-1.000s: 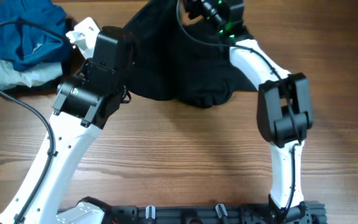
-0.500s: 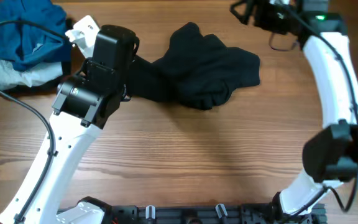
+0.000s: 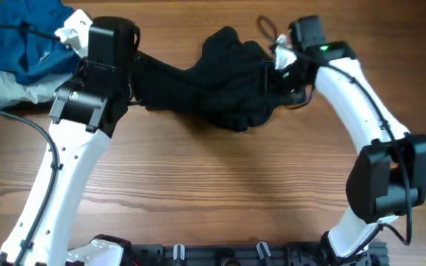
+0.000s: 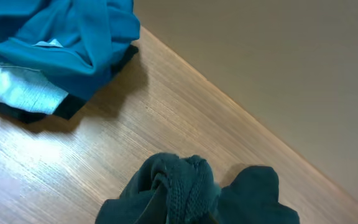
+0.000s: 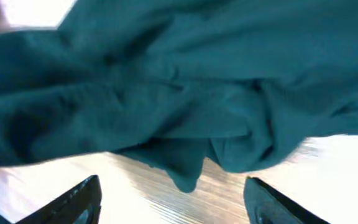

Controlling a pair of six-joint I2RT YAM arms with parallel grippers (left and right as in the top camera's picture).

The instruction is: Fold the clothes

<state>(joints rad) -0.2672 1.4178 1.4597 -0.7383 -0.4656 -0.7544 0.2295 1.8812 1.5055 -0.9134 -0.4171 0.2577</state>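
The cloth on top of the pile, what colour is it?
The cloth is blue, clearest in left wrist view.

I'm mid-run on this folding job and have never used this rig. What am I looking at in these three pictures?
Two white robot arms work at a wooden table. The wide picture looks down from above; the other two come from a camera on each wrist. A dark crumpled garment lies between the arms, and a pile of blue and pale clothes sits at the far left. The left gripper seems to pinch the garment's bunched edge, though cloth hides its fingers. The right gripper is open at the garment's other end, holding nothing.
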